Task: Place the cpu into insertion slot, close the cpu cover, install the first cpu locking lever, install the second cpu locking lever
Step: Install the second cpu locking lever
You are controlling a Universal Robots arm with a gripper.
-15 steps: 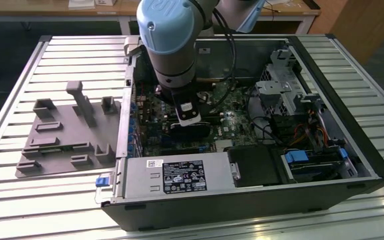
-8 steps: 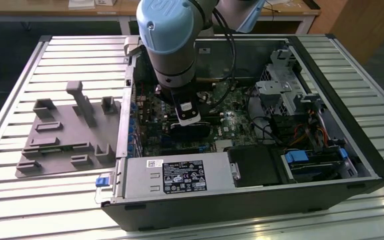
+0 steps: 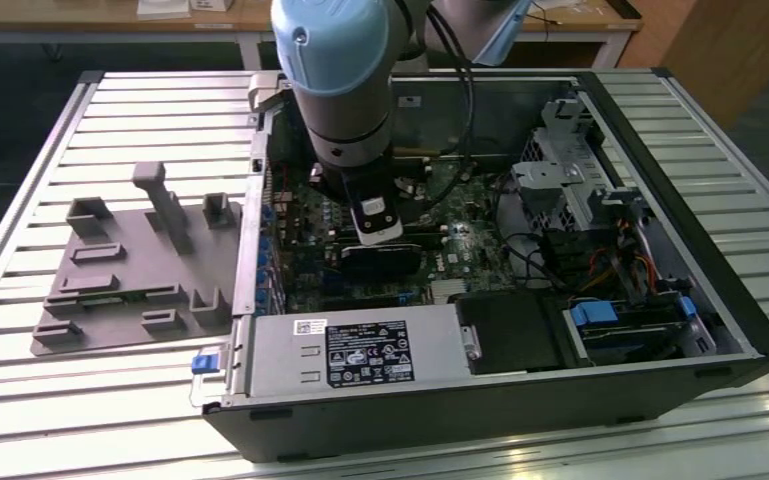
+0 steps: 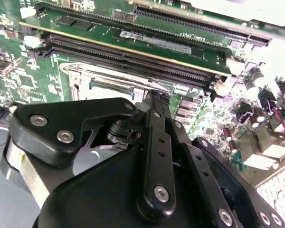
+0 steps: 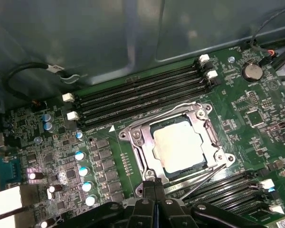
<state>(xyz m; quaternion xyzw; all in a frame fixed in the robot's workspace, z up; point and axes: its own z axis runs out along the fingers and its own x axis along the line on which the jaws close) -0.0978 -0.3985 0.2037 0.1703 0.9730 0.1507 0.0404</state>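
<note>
The cpu [image 5: 178,145], a silver-grey square, lies flat in the insertion slot [image 5: 222,157] on the green board. The cpu cover [image 5: 141,151], a silvery frame, lies down around it. One thin locking lever [image 5: 204,178] slants up off the socket's near edge, and another [image 5: 161,113] runs along the far edge by the memory slots. My gripper [image 5: 155,186] is shut, its black fingers pressed together at the socket's near edge beside the raised lever. In the second wrist view the gripper [image 4: 156,95] tip meets the lever wire [image 4: 133,86] at the metal frame [image 4: 85,76]. In the exterior view the gripper [image 3: 379,240] reaches down into the open case.
Long black memory slots [image 5: 137,95] flank the socket on both sides. Capacitors [image 5: 83,171] stand near it. The power supply [image 3: 351,350], a drive cage [image 3: 584,170] and cables [image 3: 544,265] crowd the case. A grey fixture plate [image 3: 117,280] lies on the slatted table at the exterior view's left.
</note>
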